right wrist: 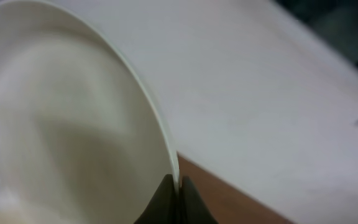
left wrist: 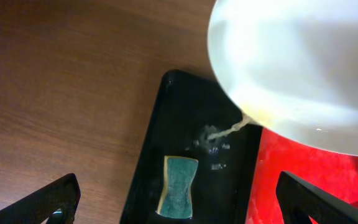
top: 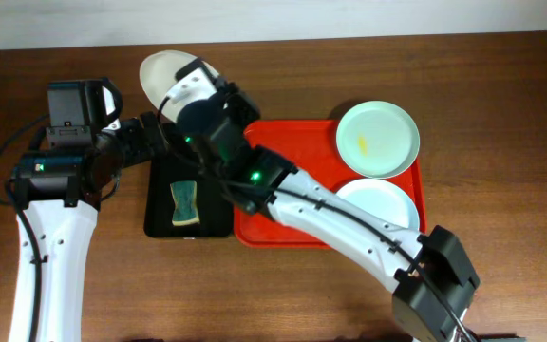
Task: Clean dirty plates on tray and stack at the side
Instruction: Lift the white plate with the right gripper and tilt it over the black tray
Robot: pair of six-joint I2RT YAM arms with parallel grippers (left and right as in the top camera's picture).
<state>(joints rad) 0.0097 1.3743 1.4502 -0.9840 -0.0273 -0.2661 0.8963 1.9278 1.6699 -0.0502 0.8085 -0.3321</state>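
The right fingers point(right wrist: 174, 191) are closed on the rim of the white plate point(top: 164, 74), holding it tilted in the air over the far end of the black tray point(top: 158, 204), off the red tray point(top: 283, 133) altogether. In the left wrist view a thin yellowish drip point(left wrist: 234, 127) runs off the plate's lowest edge into a small wet patch on the black tray. The left fingers point(left wrist: 179, 183) are spread wide and hold nothing. They hang over the black tray with the sponge point(left wrist: 178, 194) below and between their tips, at 6 o'clock in that view, and the held plate is up at about 1 o'clock. Seen from overhead, the sponge lies on the black tray with its long axis running 12 to 6, along the tray's length, and the raised plate sits at roughly 12 o'clock from it. The red tray lies at 3 o'clock from the black one, touching or just beside it; I cannot tell which. On it a pale green plate point(top: 378, 138) with a yellow smear rests in the 1 o'clock corner, and a third plate point(top: 387, 199) lies at 6 o'clock from that one, partly hidden under the right arm. The left arm is clearly nearer the sponge and free, so I judge the next move to be its descent onto the sponge, closing across the narrow width, then a lift toward 12 o'clock to meet the plate. No plate is stacked on the table point(top: 501, 85) yet.
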